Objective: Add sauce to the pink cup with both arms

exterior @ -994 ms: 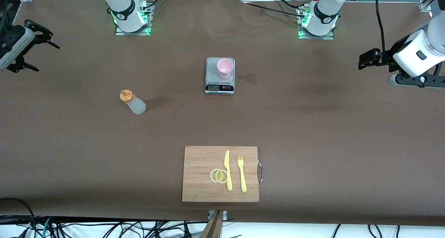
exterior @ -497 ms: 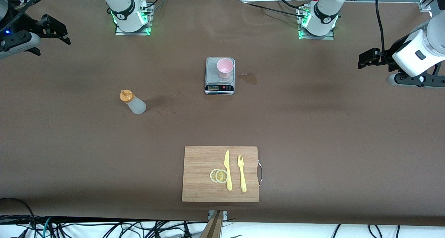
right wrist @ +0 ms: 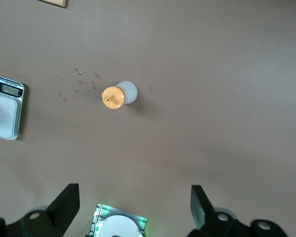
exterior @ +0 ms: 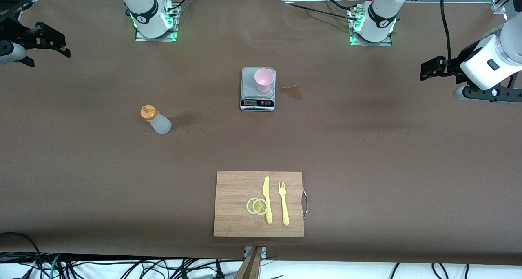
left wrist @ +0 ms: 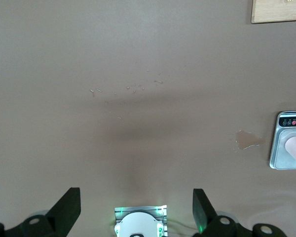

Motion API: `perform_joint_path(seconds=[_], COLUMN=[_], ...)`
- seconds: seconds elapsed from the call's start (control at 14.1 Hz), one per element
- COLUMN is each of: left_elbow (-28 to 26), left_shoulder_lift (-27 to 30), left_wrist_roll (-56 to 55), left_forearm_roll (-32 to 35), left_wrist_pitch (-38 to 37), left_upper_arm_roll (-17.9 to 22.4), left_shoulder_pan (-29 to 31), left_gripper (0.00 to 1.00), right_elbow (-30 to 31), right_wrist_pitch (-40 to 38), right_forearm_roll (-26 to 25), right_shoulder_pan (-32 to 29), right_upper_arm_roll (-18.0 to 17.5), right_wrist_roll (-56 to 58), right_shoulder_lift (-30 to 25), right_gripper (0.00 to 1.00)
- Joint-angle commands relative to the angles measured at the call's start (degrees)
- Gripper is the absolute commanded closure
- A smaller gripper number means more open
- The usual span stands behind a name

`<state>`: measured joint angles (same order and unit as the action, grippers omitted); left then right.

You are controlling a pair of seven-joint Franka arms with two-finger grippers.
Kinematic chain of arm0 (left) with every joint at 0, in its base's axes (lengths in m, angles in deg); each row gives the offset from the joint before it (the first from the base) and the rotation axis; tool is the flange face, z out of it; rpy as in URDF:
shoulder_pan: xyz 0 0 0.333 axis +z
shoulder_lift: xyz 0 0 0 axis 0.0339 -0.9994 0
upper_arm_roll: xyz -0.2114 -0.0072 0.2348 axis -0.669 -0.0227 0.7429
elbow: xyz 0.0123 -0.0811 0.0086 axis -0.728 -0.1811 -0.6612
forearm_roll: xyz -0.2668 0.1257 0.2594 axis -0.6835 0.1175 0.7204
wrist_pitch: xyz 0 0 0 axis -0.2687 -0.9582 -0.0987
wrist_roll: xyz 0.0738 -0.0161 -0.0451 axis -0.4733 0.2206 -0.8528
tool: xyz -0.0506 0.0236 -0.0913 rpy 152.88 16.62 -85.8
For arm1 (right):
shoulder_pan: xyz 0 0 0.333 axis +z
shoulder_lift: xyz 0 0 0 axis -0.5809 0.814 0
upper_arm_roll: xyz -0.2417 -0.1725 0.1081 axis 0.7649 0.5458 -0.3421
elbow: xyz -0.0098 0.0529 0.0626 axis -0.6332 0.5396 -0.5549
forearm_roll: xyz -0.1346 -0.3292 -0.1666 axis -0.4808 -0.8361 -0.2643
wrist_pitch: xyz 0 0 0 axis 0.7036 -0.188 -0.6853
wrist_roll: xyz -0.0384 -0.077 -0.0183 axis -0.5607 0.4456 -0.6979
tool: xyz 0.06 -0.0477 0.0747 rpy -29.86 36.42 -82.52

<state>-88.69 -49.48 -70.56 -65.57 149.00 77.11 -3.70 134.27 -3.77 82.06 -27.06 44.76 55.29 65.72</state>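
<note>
Pink cup (exterior: 264,79) on scale (exterior: 257,89) (bottle (exterior: 155,119) apart).

Worktop (exterior: 367,156): plain matte brown. Squeeze bottle (exterior: 157,120): translucent whitish body, orange cap; cup (exterior: 264,79): pale pink, on a silver-grey scale (exterior: 257,89) with black display strip. Cutting board (exterior: 258,203): light wood grain, carrying yellow knife (exterior: 267,199), yellow fork (exterior: 283,203), pale yellow lemon slices (exterior: 257,206).

The brown table (exterior: 367,156) carries a squeeze bottle (exterior: 157,120), scale (exterior: 257,95), cutting board (exterior: 236,205) and small puddle (exterior: 292,91).
</note>
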Motion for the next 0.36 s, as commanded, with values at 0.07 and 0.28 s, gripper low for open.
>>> perform_joint_path(seconds=[0.07, 0.28], left_elbow=[1.22, 1.22], left_shoulder_lift=[-0.54, -0.54], left_wrist_roll=[1.57, 1.57], left_forearm_roll=[-1.67, -1.67], left_wrist_pitch=[-0.89, -0.8], left_upper_arm_roll=[0.12, 0.12], left_shoulder_pan=[0.17, 0.0], left_gripper=[0.0, 0.0], right_elbow=[-1.12, -1.21], right_wrist_pitch=[0.1, -0.34], right_forearm_roll=[1.07, 0.46], right_shoulder_pan=[0.25, 0.51], right_upper_arm_roll=[0.31, -0.3], right_wrist_roll=[-1.09, -1.26], right_shoulder_lift=[0.23, 0.15], right_gripper=[0.0, 0.0])
